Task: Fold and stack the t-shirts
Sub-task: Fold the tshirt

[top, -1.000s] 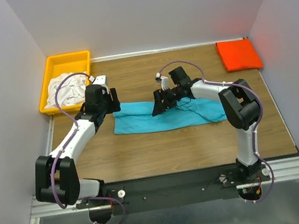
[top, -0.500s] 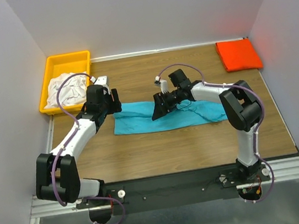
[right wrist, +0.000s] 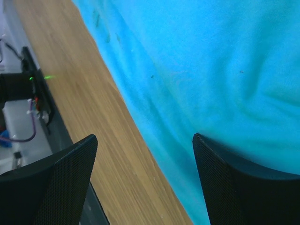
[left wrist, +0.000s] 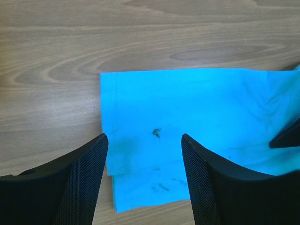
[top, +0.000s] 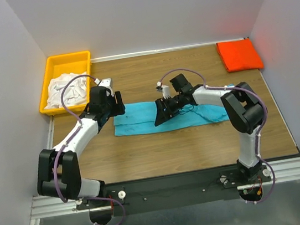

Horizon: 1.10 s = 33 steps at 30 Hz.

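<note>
A turquoise-blue t-shirt [top: 140, 122] lies folded into a long strip across the middle of the table. My left gripper [top: 117, 107] hovers open over its left end. In the left wrist view the shirt's layered corner [left wrist: 187, 103] lies between and beyond the spread fingers of the left gripper [left wrist: 144, 137]. My right gripper [top: 160, 114] is open above the strip's middle, at its near edge. The right wrist view shows the cloth [right wrist: 211, 70] and bare wood under the right gripper [right wrist: 145, 137]. A folded orange-red t-shirt [top: 239, 55] sits at the back right. White t-shirts [top: 68, 90] lie crumpled in the bin.
The yellow plastic bin [top: 67, 58] stands at the back left corner of the wooden table [top: 172, 148]. Grey walls close in the left, right and back sides. A metal rail [top: 292, 168] with the arm bases runs along the near edge.
The left gripper has shifted slightly right, onto the shirt's left end. The right gripper has come a little nearer, toward the shirt's near edge. Both stay open.
</note>
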{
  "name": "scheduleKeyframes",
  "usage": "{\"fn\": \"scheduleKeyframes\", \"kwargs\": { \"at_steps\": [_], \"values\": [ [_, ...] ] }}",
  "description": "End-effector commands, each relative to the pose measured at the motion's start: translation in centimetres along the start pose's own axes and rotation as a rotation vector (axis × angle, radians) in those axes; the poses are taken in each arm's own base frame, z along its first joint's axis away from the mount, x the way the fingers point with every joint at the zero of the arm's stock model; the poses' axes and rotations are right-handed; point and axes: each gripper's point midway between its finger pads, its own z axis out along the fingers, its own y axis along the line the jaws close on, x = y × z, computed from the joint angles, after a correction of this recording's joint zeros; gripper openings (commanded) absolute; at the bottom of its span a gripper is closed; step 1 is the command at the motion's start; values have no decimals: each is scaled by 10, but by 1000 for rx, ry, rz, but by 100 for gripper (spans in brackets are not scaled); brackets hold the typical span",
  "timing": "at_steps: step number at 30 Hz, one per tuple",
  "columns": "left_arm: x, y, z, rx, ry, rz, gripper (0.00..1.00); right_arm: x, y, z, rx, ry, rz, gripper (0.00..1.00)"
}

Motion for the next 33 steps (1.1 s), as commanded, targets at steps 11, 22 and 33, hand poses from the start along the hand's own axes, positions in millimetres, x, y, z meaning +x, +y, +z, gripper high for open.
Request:
{"fn": "scheduleKeyframes", "kwargs": {
  "at_steps": [11,22,33],
  "values": [
    [30,-15,48,16,138,-39,72,-59,-71,-154,656,-417,144,91],
    [56,12,72,-60,232,-74,72,7,-188,-309,1043,-715,663,73],
    [60,17,75,-72,246,-83,72,32,-245,-336,1025,-764,795,54]
  ]
}}
